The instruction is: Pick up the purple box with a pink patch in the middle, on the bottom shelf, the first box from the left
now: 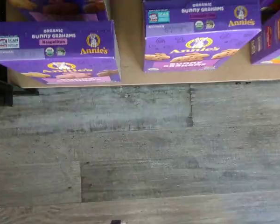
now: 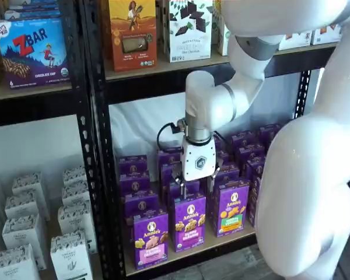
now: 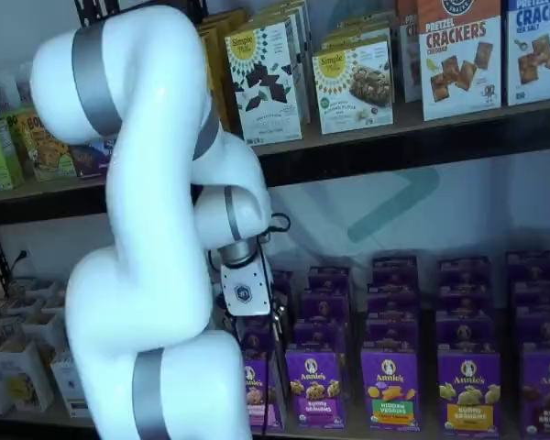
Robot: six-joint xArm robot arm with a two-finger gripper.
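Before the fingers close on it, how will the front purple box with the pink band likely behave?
The purple box is a thin cardboard carton, so probably light and crushable under a hard squeeze. It stands tall and narrow at the bottom shelf edge, so a push could tip it forward.
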